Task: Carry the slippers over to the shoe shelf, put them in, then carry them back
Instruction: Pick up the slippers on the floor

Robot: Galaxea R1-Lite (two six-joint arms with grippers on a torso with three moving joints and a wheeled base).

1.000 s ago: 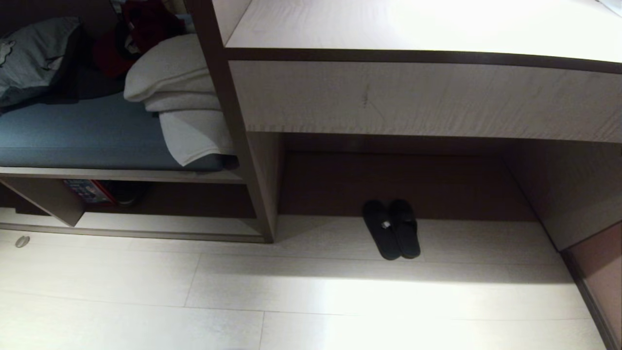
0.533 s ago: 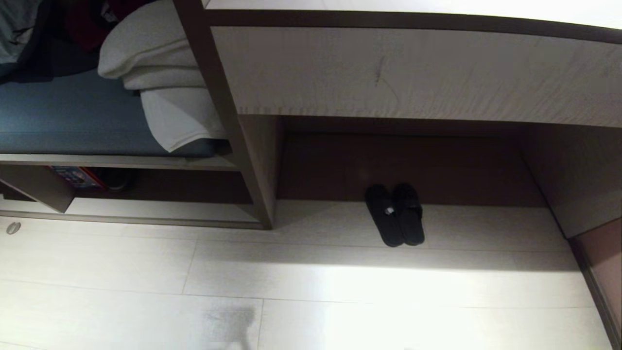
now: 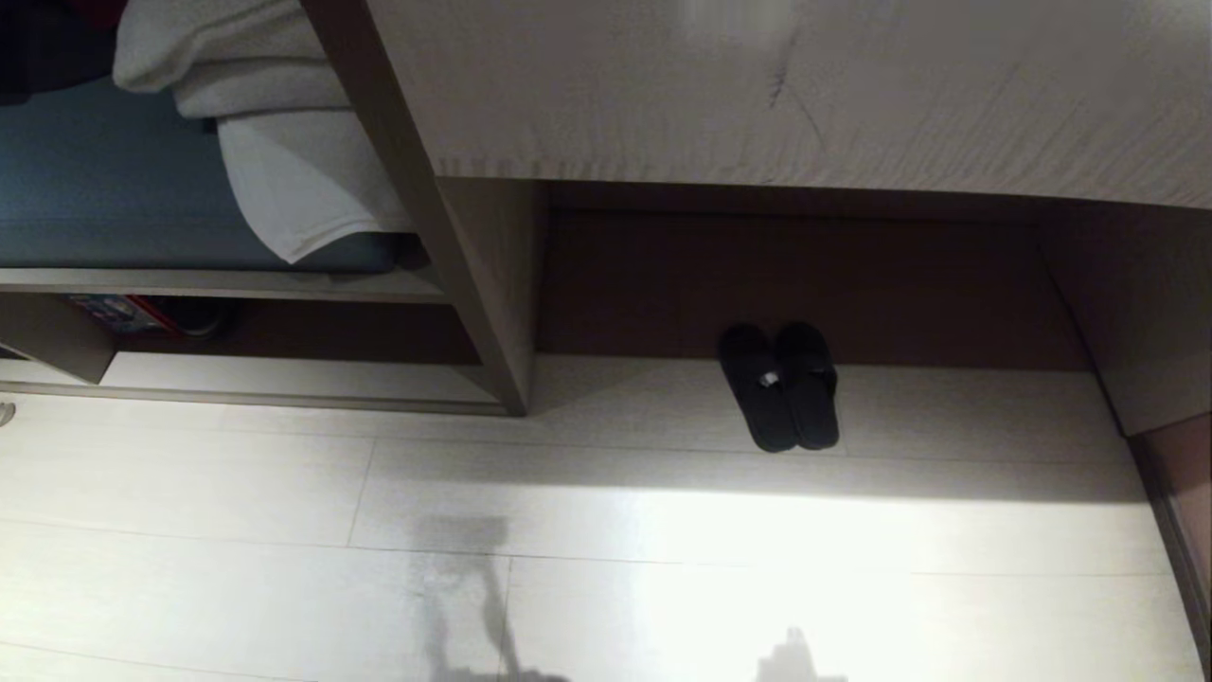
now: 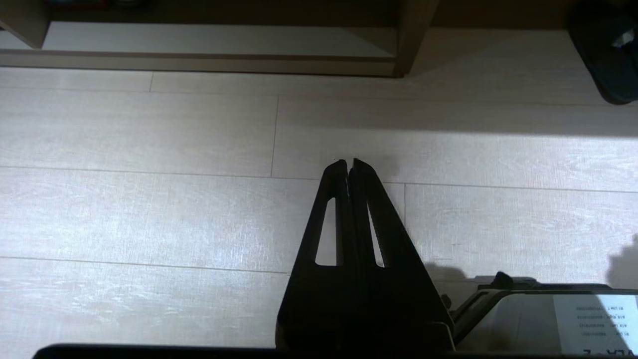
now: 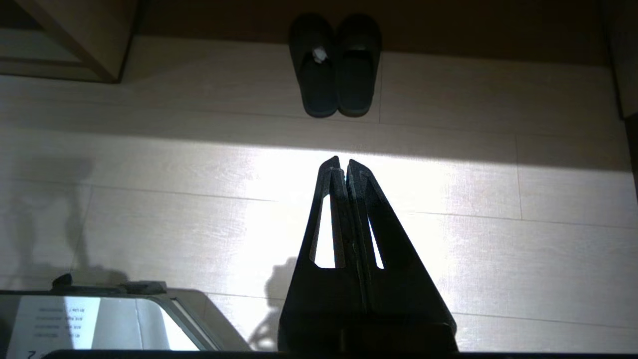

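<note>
Head view: slippers [image 3: 779,385] paired under desk [image 3: 805,85].
Handling: we reckon light, floppy; pinch both at heels.
Grippers: L gripper [image 4: 349,163] & R gripper [image 5: 342,162] pressed closed, empty.

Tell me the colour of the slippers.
Black, with a small white tag inside one; the slippers show best in the right wrist view.

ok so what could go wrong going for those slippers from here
The slippers lie pressed side by side under the desk, so a hand may catch only one. Their toes sit short of the dark back panel, so a push could slide them further in. Both the left hand and right hand are shut and must open first.
</note>
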